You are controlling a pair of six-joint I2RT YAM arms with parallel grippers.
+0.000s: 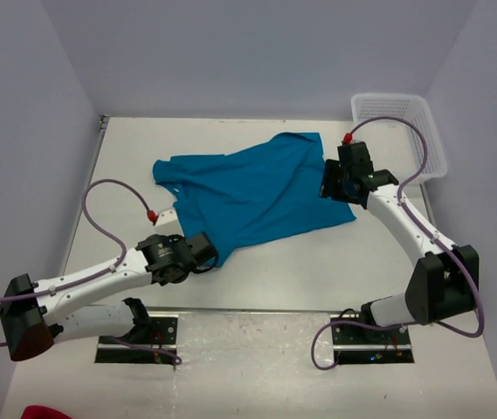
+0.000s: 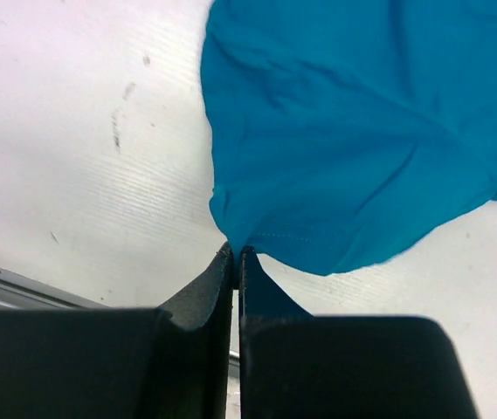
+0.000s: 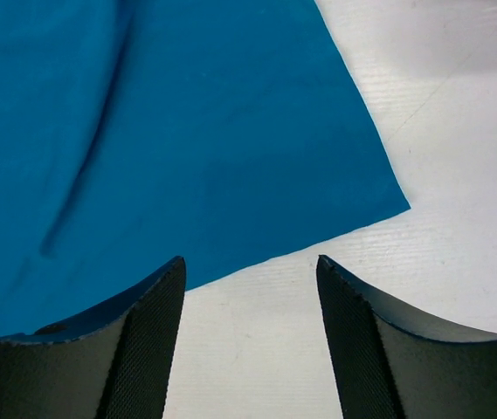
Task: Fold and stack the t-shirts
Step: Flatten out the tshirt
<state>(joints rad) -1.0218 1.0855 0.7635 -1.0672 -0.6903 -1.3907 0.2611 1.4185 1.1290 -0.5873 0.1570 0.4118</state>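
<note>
One teal-blue t-shirt [image 1: 257, 192] lies spread and wrinkled across the middle of the table. My left gripper [image 1: 210, 254] sits at its near left corner. In the left wrist view this gripper [image 2: 236, 253] is shut, with the corner of the t-shirt [image 2: 353, 131] pinched at its tips. My right gripper [image 1: 330, 188] hovers over the shirt's right edge. The right wrist view shows it [image 3: 250, 262] open: the left finger is over the t-shirt [image 3: 161, 131], the right finger over bare table, and nothing is between them.
A white mesh basket [image 1: 401, 131] stands at the back right corner of the table [image 1: 318, 262]. Grey walls close in the table on the left, back and right. A red object [image 1: 43, 412] shows at the bottom left, off the table.
</note>
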